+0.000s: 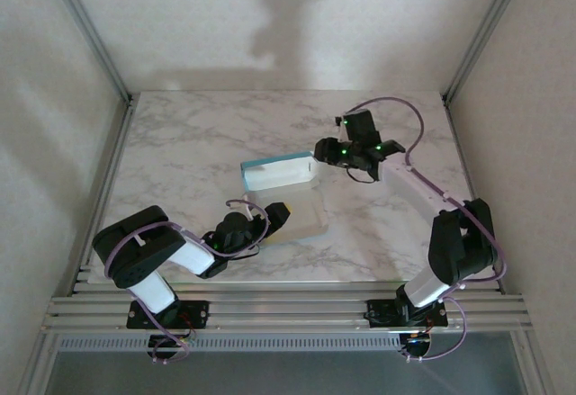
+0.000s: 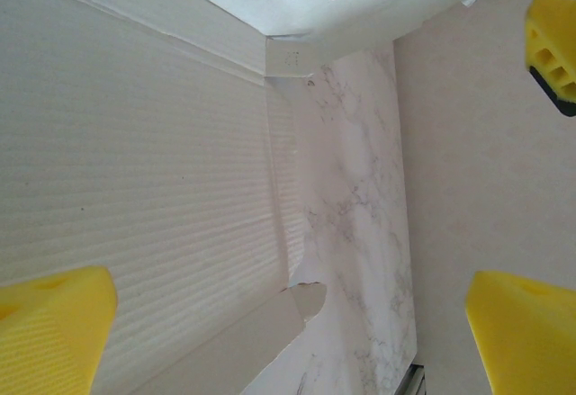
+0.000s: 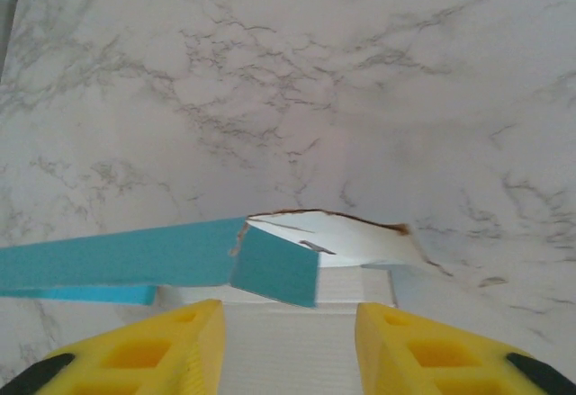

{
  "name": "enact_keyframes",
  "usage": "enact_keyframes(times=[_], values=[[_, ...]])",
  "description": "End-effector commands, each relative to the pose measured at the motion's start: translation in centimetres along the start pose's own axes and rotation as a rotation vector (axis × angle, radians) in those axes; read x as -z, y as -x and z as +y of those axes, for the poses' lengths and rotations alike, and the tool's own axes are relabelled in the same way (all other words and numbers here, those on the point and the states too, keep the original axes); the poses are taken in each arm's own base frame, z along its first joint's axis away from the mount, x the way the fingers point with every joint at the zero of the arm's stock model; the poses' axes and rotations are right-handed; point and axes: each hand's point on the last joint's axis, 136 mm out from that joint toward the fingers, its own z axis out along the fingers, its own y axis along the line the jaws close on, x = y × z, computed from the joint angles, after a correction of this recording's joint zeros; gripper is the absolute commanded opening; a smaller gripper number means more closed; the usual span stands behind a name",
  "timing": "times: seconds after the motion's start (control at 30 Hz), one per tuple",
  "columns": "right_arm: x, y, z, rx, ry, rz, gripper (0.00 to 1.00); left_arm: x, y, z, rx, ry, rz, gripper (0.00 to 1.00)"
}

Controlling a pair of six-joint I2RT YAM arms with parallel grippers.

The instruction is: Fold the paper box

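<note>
The paper box (image 1: 301, 210) lies mid-table, white face up, with its far wall (image 1: 274, 175) raised and turquoise on the outside. My left gripper (image 1: 277, 213) hovers over the box's near left part. In the left wrist view it (image 2: 290, 291) is wide open, with the white ribbed card (image 2: 135, 170) under its left finger and nothing gripped. My right gripper (image 1: 322, 154) sits at the right end of the raised wall. Its yellow fingers (image 3: 144, 350) stand apart over white card, facing the turquoise wall (image 3: 117, 255), a turquoise corner flap (image 3: 274, 264) and a white flap (image 3: 351, 237) bent outward.
The marble table (image 1: 198, 152) is bare to the left of and behind the box. White enclosure walls close it in on three sides. An aluminium rail (image 1: 288, 309) carrying both arm bases runs along the near edge.
</note>
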Motion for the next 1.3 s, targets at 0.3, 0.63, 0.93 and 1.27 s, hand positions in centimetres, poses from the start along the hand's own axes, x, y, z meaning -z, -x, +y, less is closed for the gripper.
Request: enact_keyframes(times=[0.3,0.63,0.93,1.27], values=[[0.9,1.5,-0.9,0.238,-0.034,0.116,0.51,0.2,-0.6,1.8,-0.015,0.065,0.021,0.99],[-1.2,1.5,-1.8,0.299,-0.041,0.179,0.58,0.3,-0.5,1.9,-0.017,0.075,0.017,0.99],[-2.8,0.8,-1.6,0.332,0.015,0.236,0.59,0.4,-0.4,2.0,-0.015,0.080,0.013,0.99],[-4.4,0.3,-2.3,0.367,0.022,0.287,0.58,0.4,-0.4,2.0,-0.019,0.089,0.014,0.99]])
